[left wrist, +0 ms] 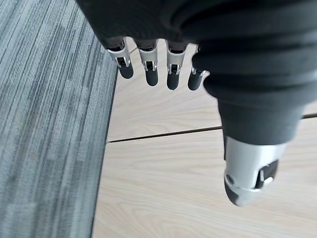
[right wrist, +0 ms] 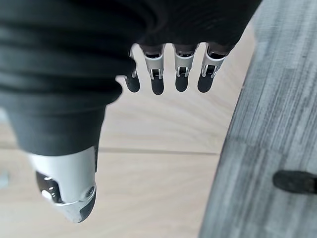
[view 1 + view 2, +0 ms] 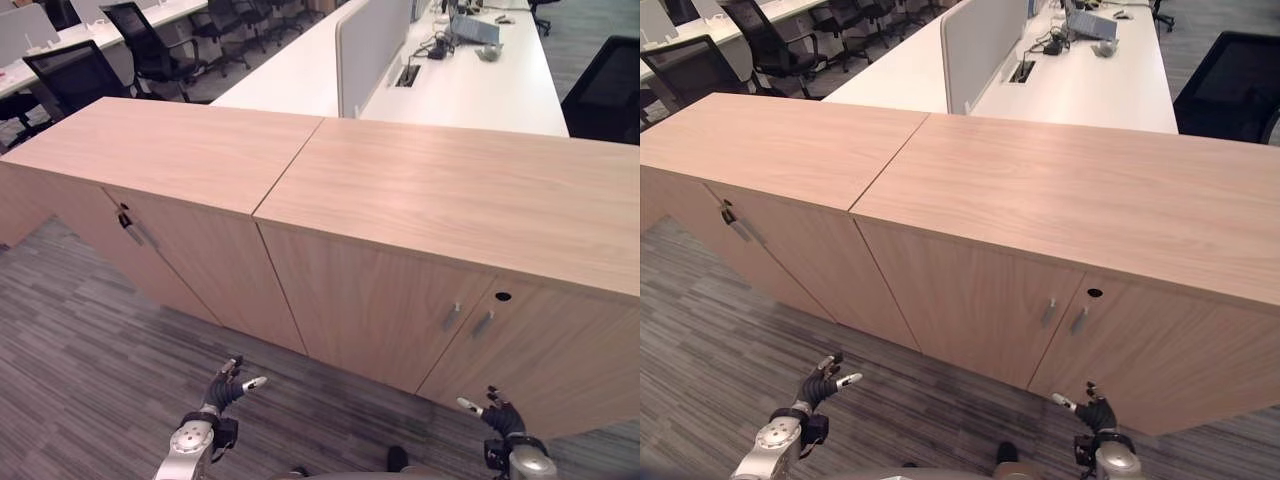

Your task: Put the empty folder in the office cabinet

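Hands: I am holding my left hand (image 3: pixel 222 392) and right hand (image 3: pixel 499 416) relaxed and empty before the shut doors (image 3: pixel 380 310) of the office cabinet (image 3: pixel 440 200), seeing no folder, so judging the step unsettled.

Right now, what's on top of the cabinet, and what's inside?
The cabinet top is bare wood; no folder shows on it. Doors are closed, so the inside is hidden. Left hand and right hand hang low in front, fingers relaxed, holding nothing.

office cabinet (image 3: pixel 420 300) interior hidden behind closed doors, right end cut off
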